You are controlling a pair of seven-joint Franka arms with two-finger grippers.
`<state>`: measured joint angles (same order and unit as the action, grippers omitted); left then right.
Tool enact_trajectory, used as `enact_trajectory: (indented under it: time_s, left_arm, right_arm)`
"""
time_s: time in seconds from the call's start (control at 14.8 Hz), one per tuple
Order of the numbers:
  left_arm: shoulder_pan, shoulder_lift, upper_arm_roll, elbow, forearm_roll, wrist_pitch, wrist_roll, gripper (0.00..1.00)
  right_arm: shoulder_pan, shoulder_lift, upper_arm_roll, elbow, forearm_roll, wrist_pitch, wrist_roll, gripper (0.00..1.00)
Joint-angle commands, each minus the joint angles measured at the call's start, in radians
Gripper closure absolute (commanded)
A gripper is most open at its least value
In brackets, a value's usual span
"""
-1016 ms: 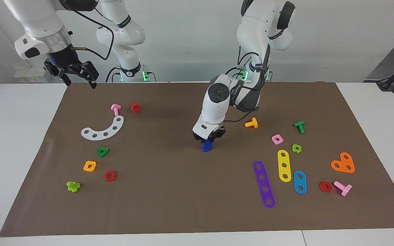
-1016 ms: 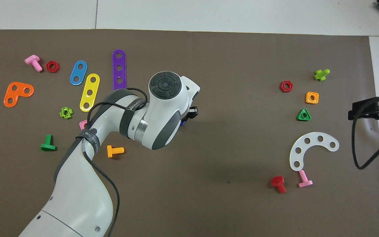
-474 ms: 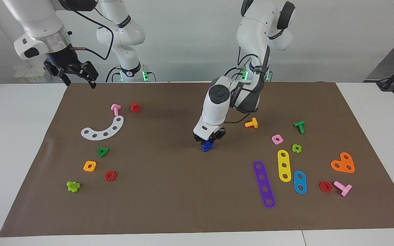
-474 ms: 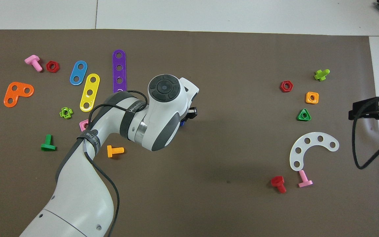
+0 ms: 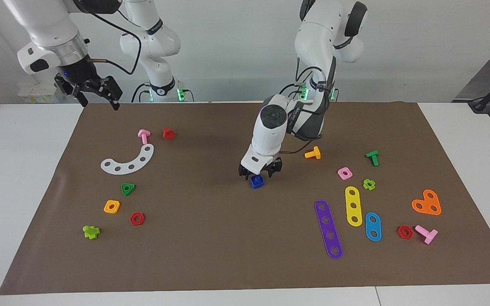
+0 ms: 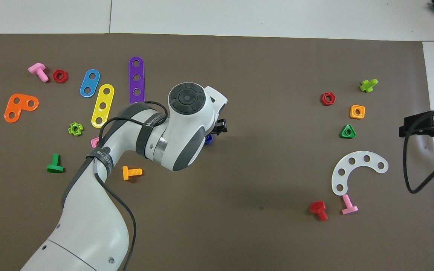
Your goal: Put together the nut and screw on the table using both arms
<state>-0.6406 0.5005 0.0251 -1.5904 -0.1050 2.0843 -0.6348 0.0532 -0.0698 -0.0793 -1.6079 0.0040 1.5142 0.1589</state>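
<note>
One small blue piece point(image 5: 257, 182) lies on the brown mat point(image 5: 211, 255) in the middle of the table point(image 5: 24, 178). Its square top with a centre hole reads as the nut. The screw I cannot tell apart from it. My left gripper point(image 5: 260, 171) hangs open just above this piece, one fingertip point(image 5: 243, 173) at each side, touching nothing. In the overhead view the left arm's wrist covers all but a blue sliver point(image 6: 208, 139). My right gripper point(image 5: 100, 102) waits open and raised over the mat's edge at the right arm's end; it is also in the overhead view point(image 6: 428, 126).
An orange bolt point(image 5: 313, 153) and a pink square nut point(image 5: 344, 173) lie toward the left arm's end, with purple point(image 5: 328, 229), yellow and blue strips. A white curved strip point(image 5: 129, 160), green triangular nut point(image 5: 128, 188) and orange square nut point(image 5: 112, 206) lie toward the right arm's end.
The left gripper was shut on the blue piece; it has opened and let it go onto the mat. The right arm has not moved.
</note>
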Motion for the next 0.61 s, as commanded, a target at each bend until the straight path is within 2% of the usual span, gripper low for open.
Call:
enact_trajectory:
  time_s: [0.0, 0.2, 0.34, 0.54]
  left_arm:
    - [0.008, 0.027, 0.019, 0.136, 0.005, -0.151, -0.003, 0.06]
    - [0.082, 0.010, 0.019, 0.182, 0.005, -0.194, 0.013, 0.07]
    - [0.143, -0.065, 0.019, 0.175, -0.005, -0.219, 0.108, 0.07]
    - [0.251, -0.152, 0.019, 0.168, -0.007, -0.332, 0.263, 0.08]
  right_arm:
    - [0.000, -0.008, -0.004, -0.007, -0.004, 0.006, 0.007, 0.00]
    - [0.002, -0.010, -0.004, -0.007, 0.004, 0.001, 0.013, 0.00]
    - [0.002, -0.010, -0.004, -0.009, 0.004, 0.003, 0.010, 0.00]
    - [0.004, -0.013, -0.004, -0.018, 0.001, 0.009, 0.008, 0.00]
